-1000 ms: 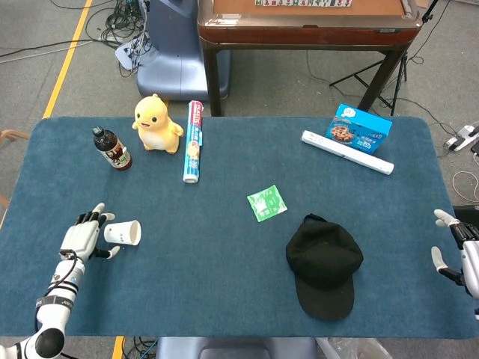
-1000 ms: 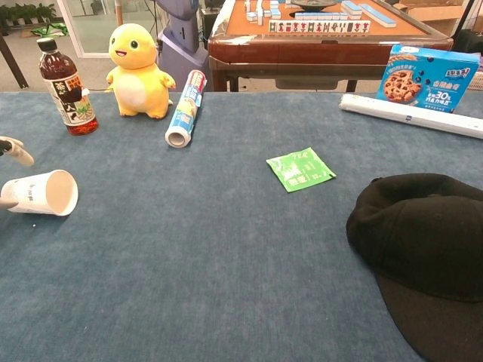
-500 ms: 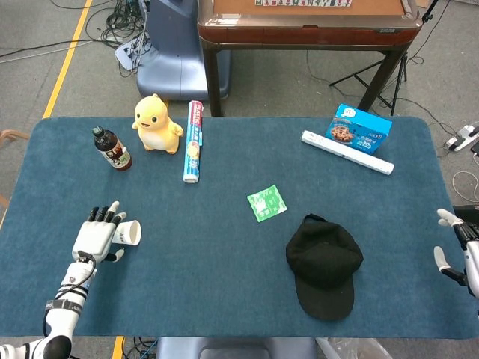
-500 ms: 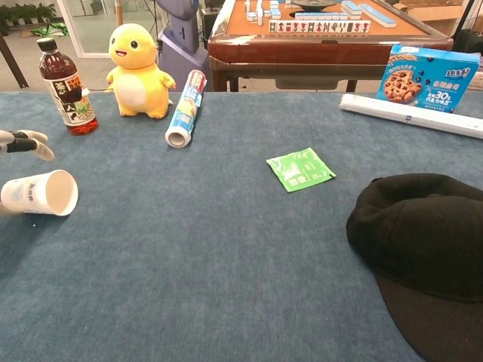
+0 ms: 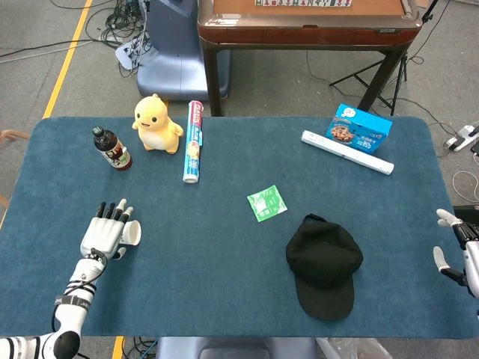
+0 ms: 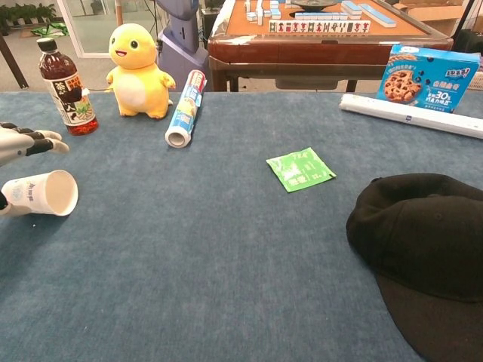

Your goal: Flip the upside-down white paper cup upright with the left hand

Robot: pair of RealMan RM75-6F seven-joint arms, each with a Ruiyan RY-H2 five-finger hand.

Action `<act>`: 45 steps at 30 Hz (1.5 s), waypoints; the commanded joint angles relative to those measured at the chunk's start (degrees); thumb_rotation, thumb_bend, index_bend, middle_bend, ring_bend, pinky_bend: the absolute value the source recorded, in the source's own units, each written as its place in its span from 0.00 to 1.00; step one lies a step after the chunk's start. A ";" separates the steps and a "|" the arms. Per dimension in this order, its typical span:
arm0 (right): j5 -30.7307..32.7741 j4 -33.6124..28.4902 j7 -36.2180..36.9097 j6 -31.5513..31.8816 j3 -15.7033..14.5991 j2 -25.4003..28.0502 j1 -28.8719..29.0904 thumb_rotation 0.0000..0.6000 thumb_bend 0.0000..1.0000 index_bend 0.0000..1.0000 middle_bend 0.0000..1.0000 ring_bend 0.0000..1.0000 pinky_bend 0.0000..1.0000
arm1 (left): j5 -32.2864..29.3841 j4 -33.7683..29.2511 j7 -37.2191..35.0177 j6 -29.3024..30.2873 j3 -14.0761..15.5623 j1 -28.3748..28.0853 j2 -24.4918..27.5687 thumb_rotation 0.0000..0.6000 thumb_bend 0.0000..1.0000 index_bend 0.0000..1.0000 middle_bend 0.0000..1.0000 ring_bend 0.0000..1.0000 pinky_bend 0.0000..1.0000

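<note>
The table (image 5: 224,254) is blue. The paper cup (image 6: 41,194) is white with maybe blue letters. The toy duck (image 5: 156,123) is yellow, the cap (image 5: 323,263) black, the packet (image 5: 267,203) green.

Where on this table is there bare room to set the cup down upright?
Bare cloth runs between the paper cup and the green packet, and along the near edge left of the black cap. The far left is crowded: bottle, yellow plush toy and roll.
</note>
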 commanded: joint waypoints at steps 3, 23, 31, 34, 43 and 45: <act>0.02 0.02 0.09 0.03 0.01 0.04 -0.03 1.00 0.44 0.20 0.31 0.28 0.47 | -0.10 0.55 1.55 0.34 0.59 -0.74 -0.76 1.00 0.19 0.14 0.00 0.00 0.00; -0.14 -0.07 0.34 0.11 -0.06 0.26 -0.09 1.00 0.44 0.20 0.31 0.28 0.47 | -1.63 2.39 -0.57 0.11 0.27 -1.63 -2.64 1.00 0.19 0.28 0.00 0.00 0.00; -0.16 -0.07 0.33 0.15 -0.07 0.25 -0.10 1.00 0.44 0.20 0.31 0.28 0.47 | 1.17 4.55 -4.63 0.40 0.28 -0.64 -3.50 1.00 0.19 0.36 0.00 0.00 0.00; -0.13 -0.04 0.33 0.14 -0.05 0.23 -0.09 1.00 0.44 0.20 0.31 0.28 0.47 | 1.86 4.67 -5.54 0.19 0.37 -0.39 -3.20 1.00 0.19 0.37 0.00 0.00 0.00; -0.11 -0.11 0.22 0.07 -0.08 0.22 -0.07 1.00 0.44 0.20 0.31 0.28 0.47 | 3.57 3.41 -15.27 1.05 -2.63 1.93 -0.63 1.00 0.19 0.38 0.00 0.00 0.00; -0.08 -0.10 0.10 0.04 -0.07 0.18 -0.05 1.00 0.44 0.20 0.31 0.28 0.47 | 4.37 3.86 -17.88 1.78 -3.39 2.69 -0.35 1.00 0.19 0.37 0.00 0.00 0.00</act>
